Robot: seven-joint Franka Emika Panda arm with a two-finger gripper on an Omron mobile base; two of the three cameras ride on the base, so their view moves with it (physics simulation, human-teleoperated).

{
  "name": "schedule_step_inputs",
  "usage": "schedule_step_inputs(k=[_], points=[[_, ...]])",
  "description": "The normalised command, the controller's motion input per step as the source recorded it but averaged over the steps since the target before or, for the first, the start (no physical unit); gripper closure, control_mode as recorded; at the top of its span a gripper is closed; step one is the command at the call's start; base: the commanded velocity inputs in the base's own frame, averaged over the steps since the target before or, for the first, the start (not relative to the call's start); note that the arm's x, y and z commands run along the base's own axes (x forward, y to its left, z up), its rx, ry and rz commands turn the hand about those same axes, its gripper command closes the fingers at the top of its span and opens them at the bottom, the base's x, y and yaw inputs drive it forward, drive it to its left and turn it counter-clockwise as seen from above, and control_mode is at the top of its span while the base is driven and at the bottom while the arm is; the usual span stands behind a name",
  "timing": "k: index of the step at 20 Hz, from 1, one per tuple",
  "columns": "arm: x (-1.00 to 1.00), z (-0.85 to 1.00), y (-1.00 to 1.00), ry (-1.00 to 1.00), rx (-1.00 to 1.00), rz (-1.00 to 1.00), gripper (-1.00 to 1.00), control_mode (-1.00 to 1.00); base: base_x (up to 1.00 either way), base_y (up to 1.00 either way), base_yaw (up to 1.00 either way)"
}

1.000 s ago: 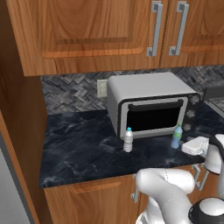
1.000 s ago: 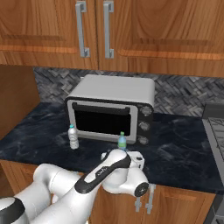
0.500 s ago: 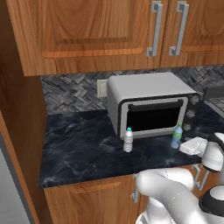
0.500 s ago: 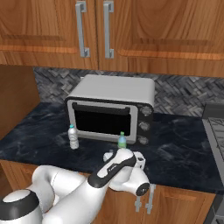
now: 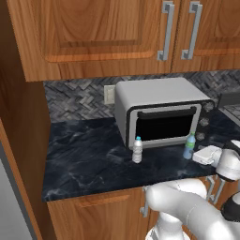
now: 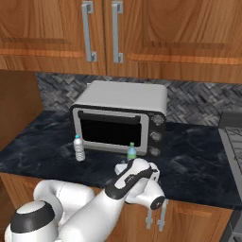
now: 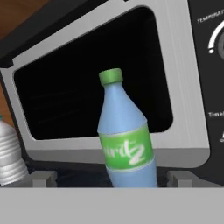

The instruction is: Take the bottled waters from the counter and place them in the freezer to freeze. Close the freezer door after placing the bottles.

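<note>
Two bottled waters stand on the dark marbled counter point(image 5: 84, 159) in front of the microwave. The blue-tinted one point(image 7: 127, 148) has a green cap and a green label and stands upright close before my gripper point(image 7: 110, 178). The gripper is open, a fingertip point(image 7: 41, 178) on each side of the bottle's base, not touching it. The whitish bottle point(image 7: 8, 153) stands further left. From the base, the blue-tinted bottle point(image 5: 189, 146) point(image 6: 132, 152) is by the microwave's right end, the whitish bottle point(image 5: 137, 150) point(image 6: 79, 148) is near its left end, and my gripper point(image 5: 200, 153) sits just right of the blue-tinted one.
The grey microwave point(image 5: 161, 115) with a black window stands right behind the bottles. Wooden wall cabinets point(image 6: 142, 33) hang overhead. A tall wooden panel point(image 5: 23, 140) bounds the counter on the left, with a sliver of grey steel point(image 5: 4, 201) beyond it.
My arm's elbow and forearm have shifted a little while the hand stays near the blue-tinted bottle. Both bottles stand where they were, and the gripper remains open.
</note>
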Motion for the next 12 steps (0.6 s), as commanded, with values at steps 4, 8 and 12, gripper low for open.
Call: schedule_step_inputs(k=[4,8,12], points=[[0.23,0.00,0.00,0.00,0.00,0.00,-1.00,-1.00,0.00,0.00,0.00],[0.15,0.00,0.01,0.00,0.00,0.00,-1.00,-1.00,0.00,0.00,0.00],[0.20,0.00,0.00,0.00,0.00,0.00,-1.00,-1.00,0.00,0.00,0.00]])
